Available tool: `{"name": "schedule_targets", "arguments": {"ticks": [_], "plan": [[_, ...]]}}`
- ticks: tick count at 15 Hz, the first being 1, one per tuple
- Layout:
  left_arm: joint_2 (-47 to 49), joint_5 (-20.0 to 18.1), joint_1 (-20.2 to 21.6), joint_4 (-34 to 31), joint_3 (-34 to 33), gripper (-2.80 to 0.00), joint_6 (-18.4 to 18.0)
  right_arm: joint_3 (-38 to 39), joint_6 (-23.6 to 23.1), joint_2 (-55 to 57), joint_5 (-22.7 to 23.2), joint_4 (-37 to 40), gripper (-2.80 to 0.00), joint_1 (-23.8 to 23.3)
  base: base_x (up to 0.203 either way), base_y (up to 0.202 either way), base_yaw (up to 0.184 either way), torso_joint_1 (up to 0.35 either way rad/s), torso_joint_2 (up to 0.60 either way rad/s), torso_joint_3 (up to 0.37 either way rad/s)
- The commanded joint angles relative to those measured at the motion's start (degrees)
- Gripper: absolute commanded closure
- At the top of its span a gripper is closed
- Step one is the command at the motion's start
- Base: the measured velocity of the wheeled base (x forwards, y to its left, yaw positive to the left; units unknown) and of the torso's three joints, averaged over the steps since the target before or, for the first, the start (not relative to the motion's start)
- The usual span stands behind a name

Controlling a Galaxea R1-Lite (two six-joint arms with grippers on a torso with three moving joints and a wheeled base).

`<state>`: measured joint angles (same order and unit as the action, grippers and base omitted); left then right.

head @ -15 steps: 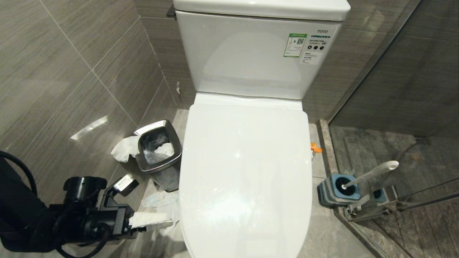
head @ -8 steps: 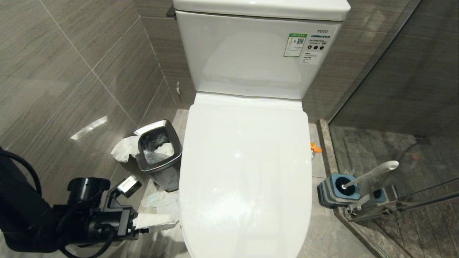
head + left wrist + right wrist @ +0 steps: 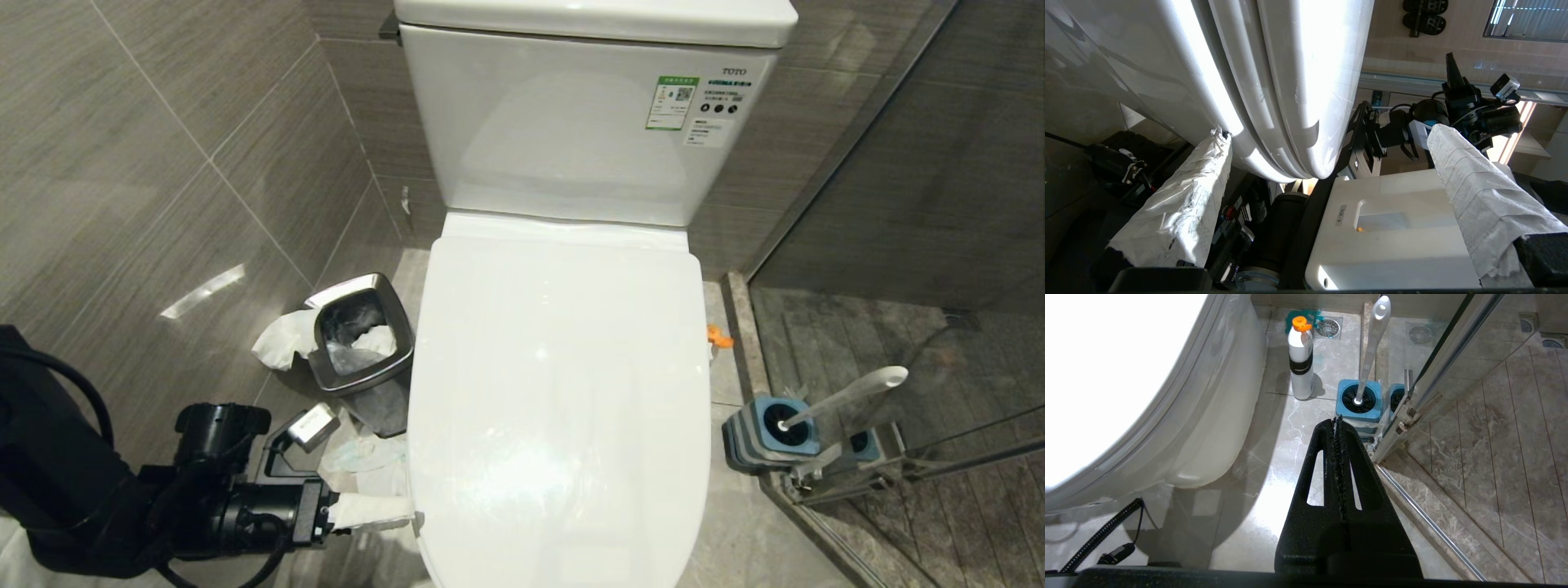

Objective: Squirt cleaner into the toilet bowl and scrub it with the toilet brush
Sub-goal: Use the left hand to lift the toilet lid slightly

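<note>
The toilet bowl is covered by its shut white lid; only its outer wall shows. My left gripper is open at the toilet's front left edge, its fingers wrapped in white tissue. One fingertip touches the bowl below the rim, and the lid's edge lies between the jaws. The toilet brush stands in its blue-topped holder right of the toilet. A cleaner bottle with an orange cap stands beside it. My right gripper hangs shut and empty above the floor near the holder.
A square steel waste bin with tissue stands left of the toilet, with more tissue on the floor. The cistern is behind. A glass shower door and its metal rail close off the right. A tiled wall is on the left.
My left gripper has moved right, toward the toilet's front left edge, and its lower finger now reaches the lid's edge. The right arm has not moved.
</note>
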<state>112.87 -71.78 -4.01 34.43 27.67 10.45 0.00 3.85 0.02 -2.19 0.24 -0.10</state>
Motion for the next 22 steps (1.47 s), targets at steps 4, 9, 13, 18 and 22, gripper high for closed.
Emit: {"name": "schedule_targets", "arguments": {"ticks": [4,9,13,18,22], "plan": [[-0.46,-0.38,-0.12,0.20,-0.25,-2.80,0.19,0.00,0.01,-0.02,0.00,0.02,0.00,0.01,0.000,0.000,0.000,0.000,0.00,0.000],[-1.52,-0.56,-0.12,0.20,-0.43,-2.80,0.45,0.00,0.01,-0.02,0.00,0.02,0.00,0.01,0.000,0.000,0.000,0.000,0.00,0.000],[-1.60,-0.73,-1.08,0.11,-0.59,-2.80,0.37,0.00,0.01,-0.02,0.00,0.02,0.00,0.01,0.000,0.000,0.000,0.000,0.00,0.000],[-2.13,0.15,-2.58,0.20,-0.60,-2.80,0.10,0.00,0.02,-0.02,0.00,0.02,0.00,0.01,0.000,0.000,0.000,0.000,0.00,0.000],[-2.13,1.29,-2.93,0.64,-0.51,-2.80,-0.43,0.00,0.01,-0.02,0.00,0.02,0.00,0.01,0.000,0.000,0.000,0.000,0.00,0.000]]}}
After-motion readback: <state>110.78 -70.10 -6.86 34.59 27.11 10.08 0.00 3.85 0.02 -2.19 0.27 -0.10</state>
